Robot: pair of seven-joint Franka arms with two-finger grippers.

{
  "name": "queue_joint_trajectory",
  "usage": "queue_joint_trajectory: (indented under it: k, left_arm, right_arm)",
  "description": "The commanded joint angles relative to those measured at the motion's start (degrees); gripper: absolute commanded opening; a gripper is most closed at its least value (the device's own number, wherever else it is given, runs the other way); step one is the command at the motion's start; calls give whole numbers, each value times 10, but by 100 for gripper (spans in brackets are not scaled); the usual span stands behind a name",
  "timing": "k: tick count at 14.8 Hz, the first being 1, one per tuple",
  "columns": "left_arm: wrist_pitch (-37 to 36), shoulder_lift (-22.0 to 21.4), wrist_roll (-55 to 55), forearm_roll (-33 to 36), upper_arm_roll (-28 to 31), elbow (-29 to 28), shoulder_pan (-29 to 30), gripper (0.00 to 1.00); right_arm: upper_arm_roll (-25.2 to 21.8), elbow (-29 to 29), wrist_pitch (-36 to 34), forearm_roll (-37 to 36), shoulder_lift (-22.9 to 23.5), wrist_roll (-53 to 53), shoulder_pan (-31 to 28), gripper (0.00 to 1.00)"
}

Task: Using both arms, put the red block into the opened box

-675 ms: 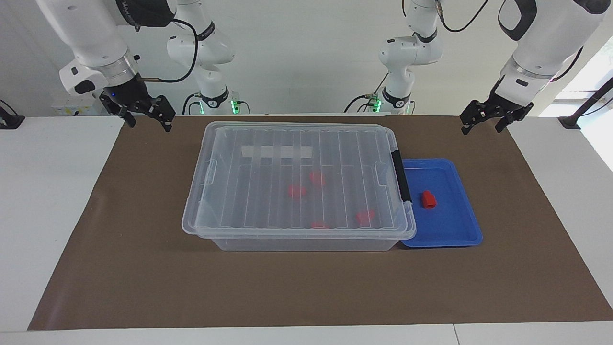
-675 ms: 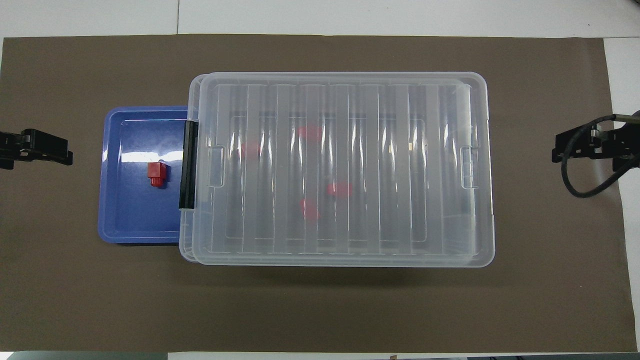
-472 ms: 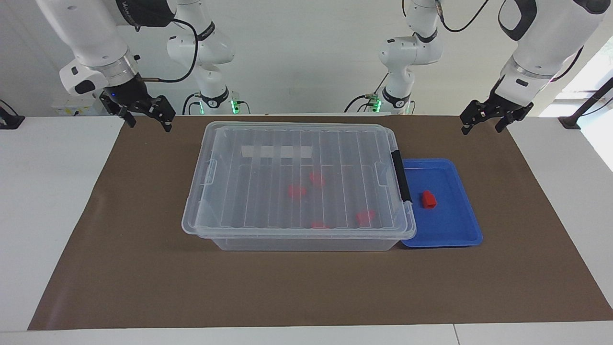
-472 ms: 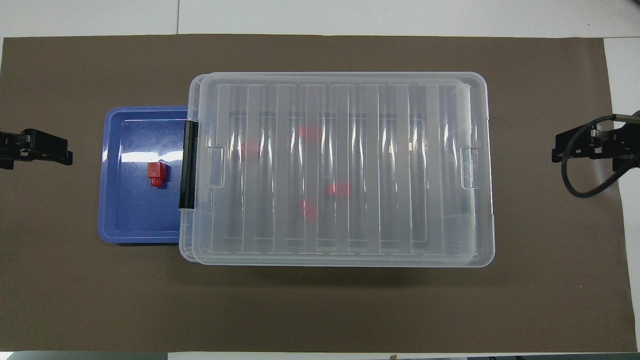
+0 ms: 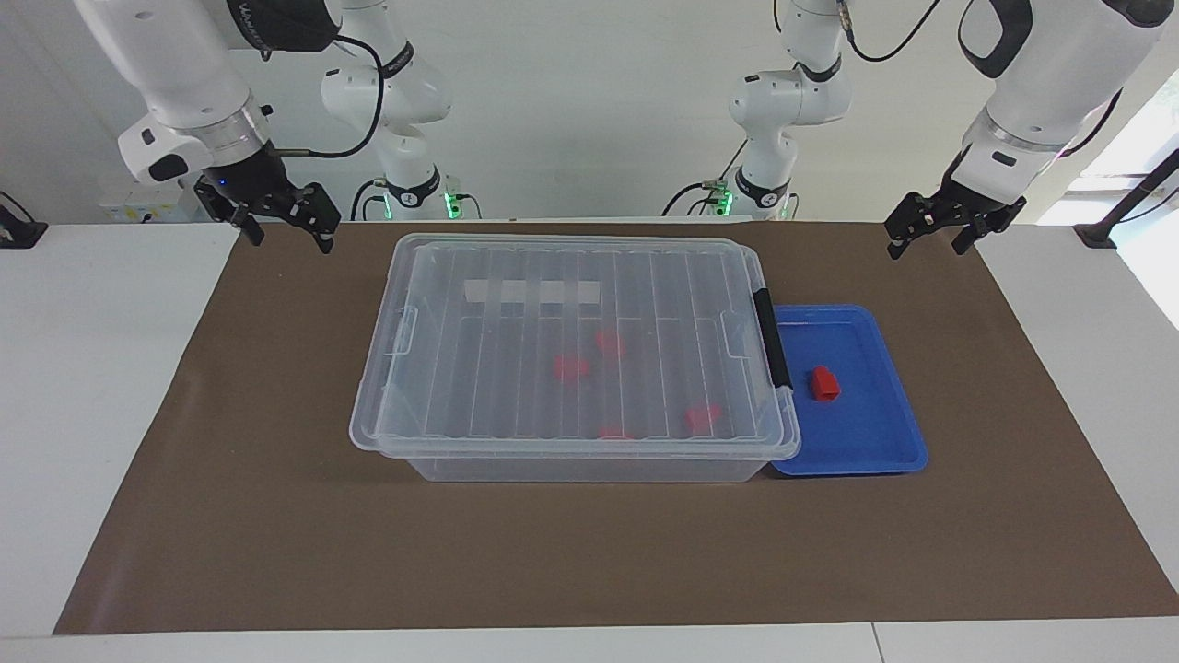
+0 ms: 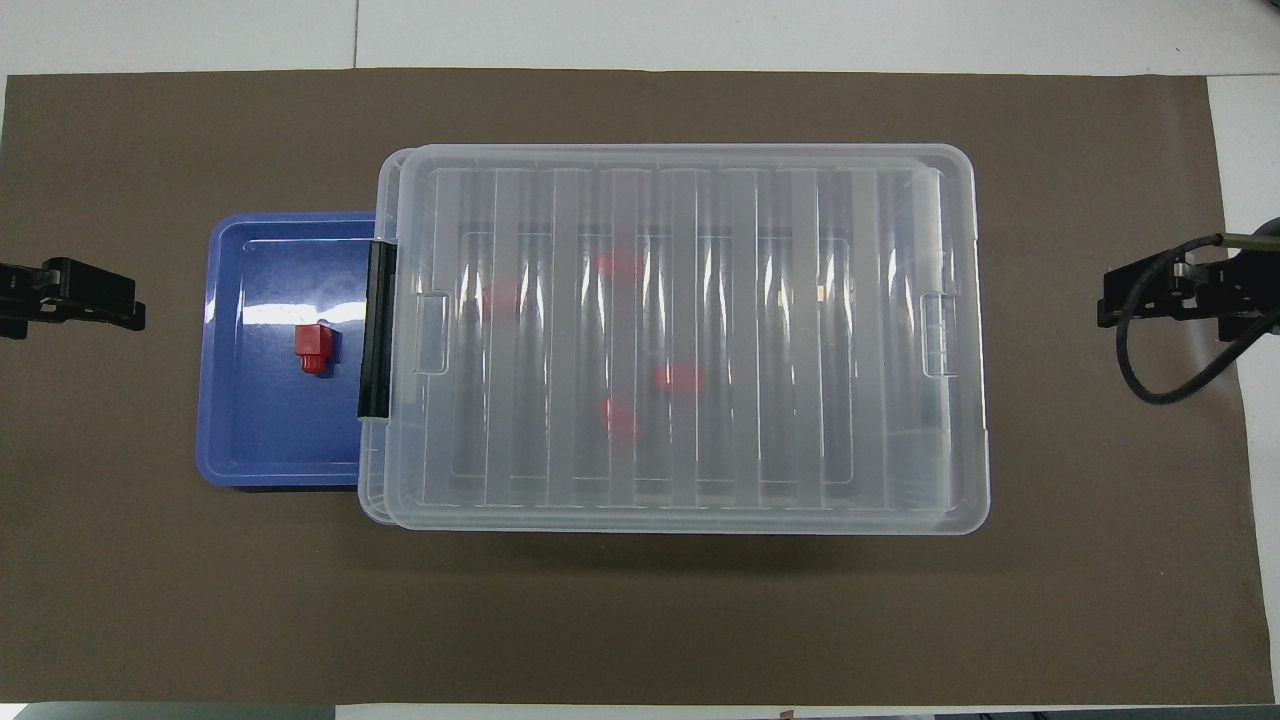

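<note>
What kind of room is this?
Probably a robot test lab: white robot arms stand around a table with a brown mat, where a clear lidded box and blue tray are laid out.

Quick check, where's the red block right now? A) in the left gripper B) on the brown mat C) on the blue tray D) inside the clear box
C: the red block sits on the blue tray beside the box, whose lid is on; neither gripper holds anything.

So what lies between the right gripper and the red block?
The box, lid still on, fills most of that stretch in the overhead view. The right gripper hangs open over bare mat; the red block sits in the blue tray beside the box.
</note>
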Motion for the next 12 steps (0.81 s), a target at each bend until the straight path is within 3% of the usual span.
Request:
queue_joint_trajectory:
  k: [1,12]
  left_arm:
    - [-6,-4,9,-4,-4,-2,8,100]
    - [-6,-4,9,-4,-4,-2,8,100]
  right_arm:
    - [19,4,13,-2,1,-23,-4,100]
    - [83,-32,75,-5,33,79,-4,100]
